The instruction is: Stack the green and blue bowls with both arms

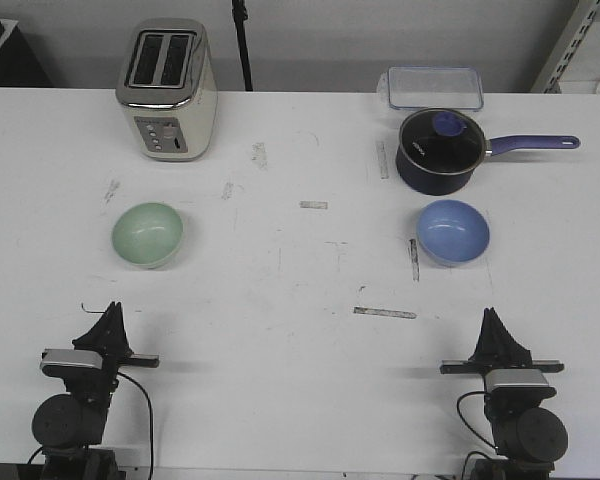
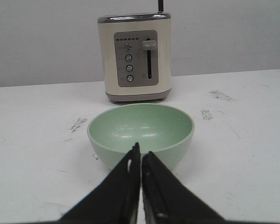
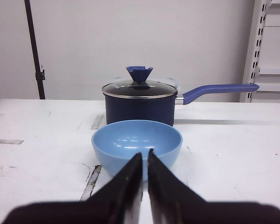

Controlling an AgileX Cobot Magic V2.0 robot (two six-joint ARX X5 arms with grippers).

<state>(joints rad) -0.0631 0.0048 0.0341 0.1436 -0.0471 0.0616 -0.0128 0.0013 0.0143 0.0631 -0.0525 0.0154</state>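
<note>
Both arms parked at the near edge of the table [image 1: 300, 400]: left gripper [image 1: 113, 308] at the near left, right gripper [image 1: 491, 313] at the near right. Both sets of jaws pressed together, holding nothing; the wrist views show only a hairline slit between the fingers.

Green bowl [image 1: 147, 234] sits left of centre, straight ahead of the left gripper and well apart from it. Blue bowl [image 1: 452, 232] sits right of centre, straight ahead of the right gripper, also well apart. Both upright, empty, far from each other.

Handling, my read: small rigid bowls, probably light, glossy so likely slippery. No handles. Best hold is the rim wall, one finger inside and one outside, on the near side of each bowl. Jaws must spread first. Same size, so one should nest in the other if dropped in level.

Around them, big to small: cream toaster [image 1: 167, 90] at the far left, behind the green bowl with a clear gap. Navy saucepan [image 1: 439, 150] with glass lid just behind the blue bowl, handle pointing right; tight for a far-side grasp. Clear plastic container [image 1: 434, 87] at the far edge behind the pan. Nothing lies between the two bowls except tape strips and scuffs.
</note>
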